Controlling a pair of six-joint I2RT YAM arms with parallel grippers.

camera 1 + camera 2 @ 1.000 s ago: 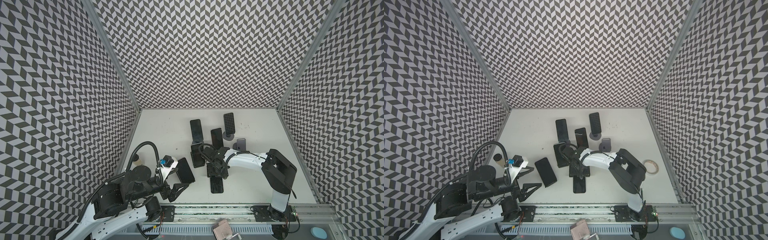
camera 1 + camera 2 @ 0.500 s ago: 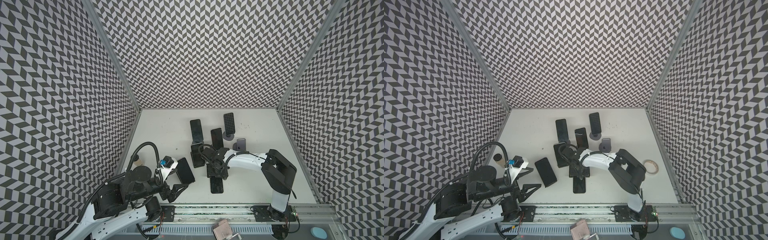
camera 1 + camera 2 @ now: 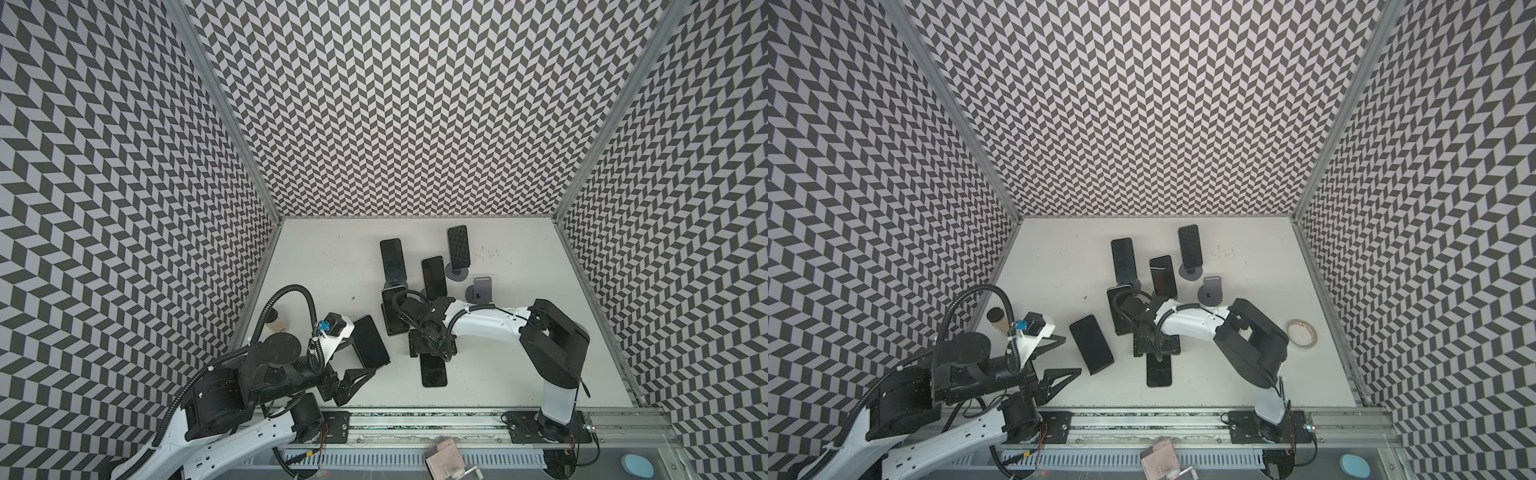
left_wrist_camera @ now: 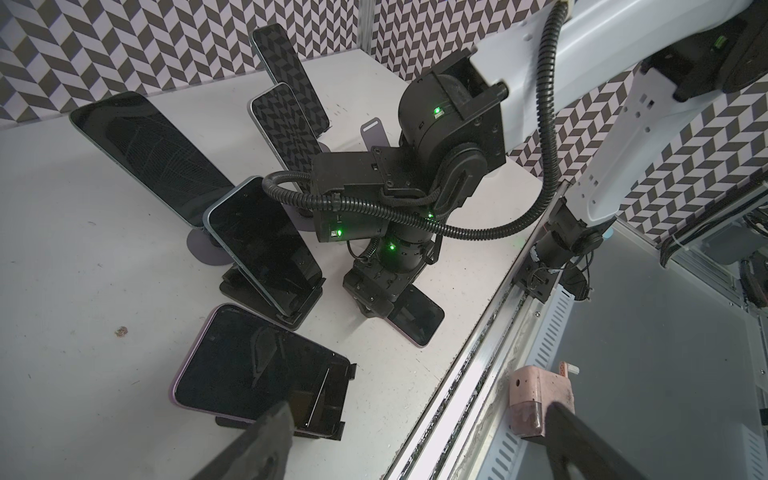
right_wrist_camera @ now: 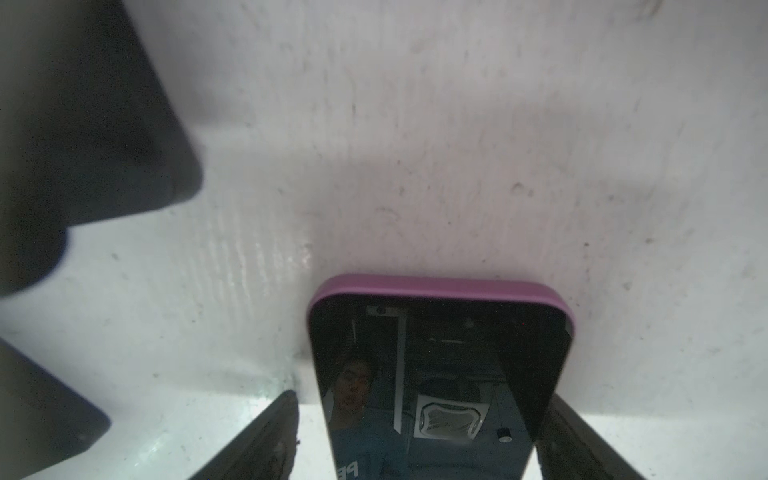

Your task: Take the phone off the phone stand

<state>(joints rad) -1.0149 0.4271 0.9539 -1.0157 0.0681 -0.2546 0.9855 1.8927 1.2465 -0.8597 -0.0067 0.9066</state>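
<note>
Phone (image 3: 434,372) with pink edge lies flat on the white table (image 3: 332,266), near side, middle. Right gripper (image 5: 419,401) stands over it, its 2 fingers spread on both sides. Left gripper (image 4: 417,409), at the near left, is spread wide.

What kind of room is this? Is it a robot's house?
Most likely a robot testing booth in a lab, not a home. Zigzag-patterned walls box in a white table, two robot arms are mounted on a metal rail, and several phones sit on stands.
</note>
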